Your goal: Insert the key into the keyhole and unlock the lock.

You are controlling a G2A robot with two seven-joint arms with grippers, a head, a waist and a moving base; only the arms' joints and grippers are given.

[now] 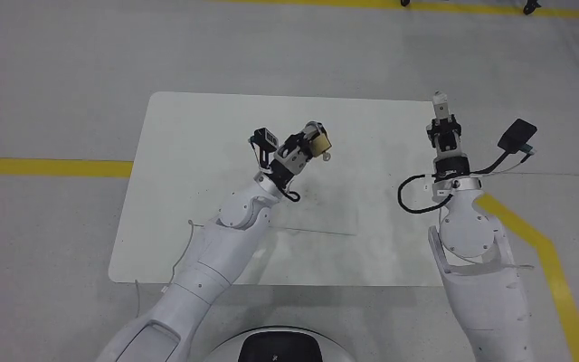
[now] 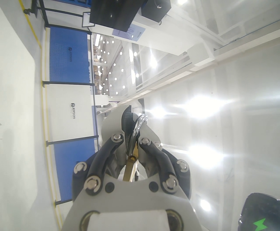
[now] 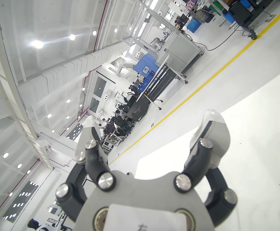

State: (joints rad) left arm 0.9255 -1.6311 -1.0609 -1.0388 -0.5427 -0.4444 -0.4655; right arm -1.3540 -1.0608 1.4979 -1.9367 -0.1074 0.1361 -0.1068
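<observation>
- Right now, brass padlock (image 1: 319, 141) up off the white table (image 1: 199, 199), clamped in the left gripper (image 1: 308, 145) above the far middle of the tabletop.
- From the top: small silver piece (image 1: 326, 157) sticking out of the padlock's near side; key or shackle, impossible to tell.
- From the left wrist, closer detail: fingers (image 2: 111, 126) pinched narrow, brass body wedged deep between them near the palm, bright silver metal poking out by the fingertips.
- Over to the right gripper (image 1: 441, 101): parked above the table's far right corner, well apart from the padlock.
- From the top, hard to judge its spread; from the right wrist, plain enough: fingers (image 3: 218, 131) splayed wide, holding nothing.
- Surface: flat white tabletop with rounded corners.
- Room: pale grey floor, yellow tape line (image 1: 63, 167) off the table's left side, blue partition panels (image 2: 67, 59) and a dark screen (image 2: 113, 13) beyond the left wrist, a blue cabinet (image 3: 146, 67) far off beyond the right.
</observation>
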